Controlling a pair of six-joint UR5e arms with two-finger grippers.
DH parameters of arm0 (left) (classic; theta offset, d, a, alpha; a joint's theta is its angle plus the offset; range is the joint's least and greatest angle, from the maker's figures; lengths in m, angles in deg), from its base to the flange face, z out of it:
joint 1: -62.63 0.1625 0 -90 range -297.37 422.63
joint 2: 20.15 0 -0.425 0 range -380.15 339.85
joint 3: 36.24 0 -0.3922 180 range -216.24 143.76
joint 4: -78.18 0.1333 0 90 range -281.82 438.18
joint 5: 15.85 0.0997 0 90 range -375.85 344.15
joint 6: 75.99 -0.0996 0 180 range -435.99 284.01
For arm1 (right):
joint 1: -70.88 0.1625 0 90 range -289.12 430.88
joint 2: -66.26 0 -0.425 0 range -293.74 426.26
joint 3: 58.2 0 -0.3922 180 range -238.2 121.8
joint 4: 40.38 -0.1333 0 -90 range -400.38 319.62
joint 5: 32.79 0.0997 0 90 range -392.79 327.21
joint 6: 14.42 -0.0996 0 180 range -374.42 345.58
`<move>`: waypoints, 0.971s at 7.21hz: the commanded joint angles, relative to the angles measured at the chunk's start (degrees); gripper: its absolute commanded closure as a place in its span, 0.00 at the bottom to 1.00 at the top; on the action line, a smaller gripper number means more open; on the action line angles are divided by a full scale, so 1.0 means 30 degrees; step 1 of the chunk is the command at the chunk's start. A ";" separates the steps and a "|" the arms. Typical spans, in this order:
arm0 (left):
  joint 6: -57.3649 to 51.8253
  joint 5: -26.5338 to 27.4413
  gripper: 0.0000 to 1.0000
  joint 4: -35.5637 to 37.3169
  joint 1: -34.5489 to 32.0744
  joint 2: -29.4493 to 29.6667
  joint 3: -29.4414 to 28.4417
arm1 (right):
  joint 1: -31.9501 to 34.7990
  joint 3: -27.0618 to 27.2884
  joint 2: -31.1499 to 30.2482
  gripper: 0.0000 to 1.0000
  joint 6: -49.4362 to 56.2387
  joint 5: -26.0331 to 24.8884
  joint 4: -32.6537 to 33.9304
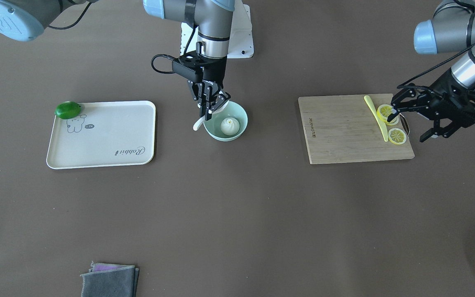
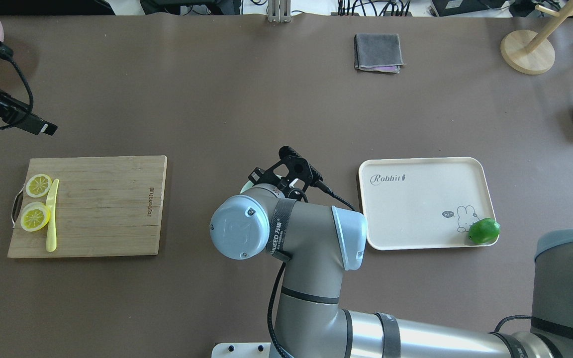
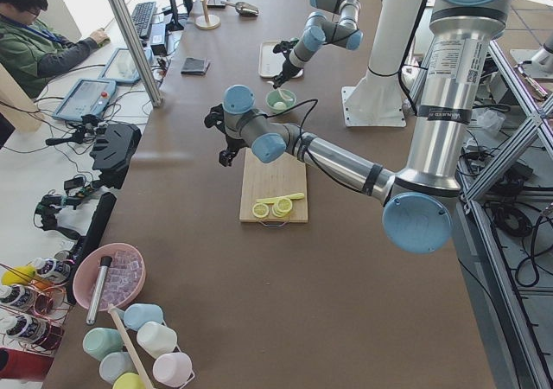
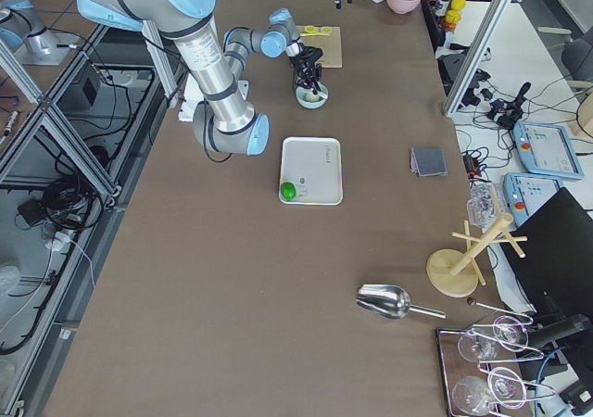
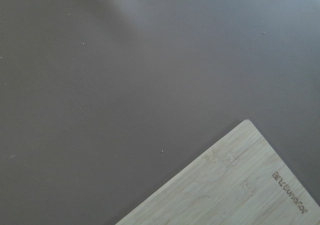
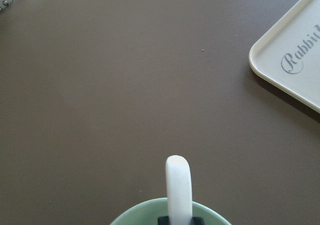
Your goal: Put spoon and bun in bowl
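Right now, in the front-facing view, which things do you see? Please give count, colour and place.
bowl: 1, mint green, table centre
bun: 1, white, inside the bowl
spoon: 1, white, held at the bowl's rim
tray: 1, cream, robot's right side
lime: 1, green, at the tray's corner
cutting board: 1, wooden, robot's left side
lemon slices: 3, yellow, on the board's end
knife: 1, yellow, beside the slices
cloth: 1, grey, table's far side
right end effector: 1, black, shut on the spoon
left end effector: 1, black, open, raised near the board
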 commanded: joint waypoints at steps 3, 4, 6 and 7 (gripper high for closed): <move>0.0029 -0.0002 0.01 -0.0037 0.0001 0.0000 0.0022 | -0.0419 -0.0595 0.0098 0.63 0.0529 -0.0547 0.0054; 0.0029 -0.0002 0.01 -0.0037 0.0001 0.0000 0.0022 | -0.0390 -0.0537 0.0126 0.18 0.1201 -0.1040 0.0895; 0.0000 -0.0002 0.01 -0.0008 0.0001 0.0029 0.0051 | 0.0104 0.1121 0.0069 0.00 0.3155 -0.1047 0.2015; -0.0029 -0.0002 0.01 0.0137 0.0001 0.0058 0.0080 | 0.0950 0.2960 -0.0628 0.00 0.5607 0.0202 0.1988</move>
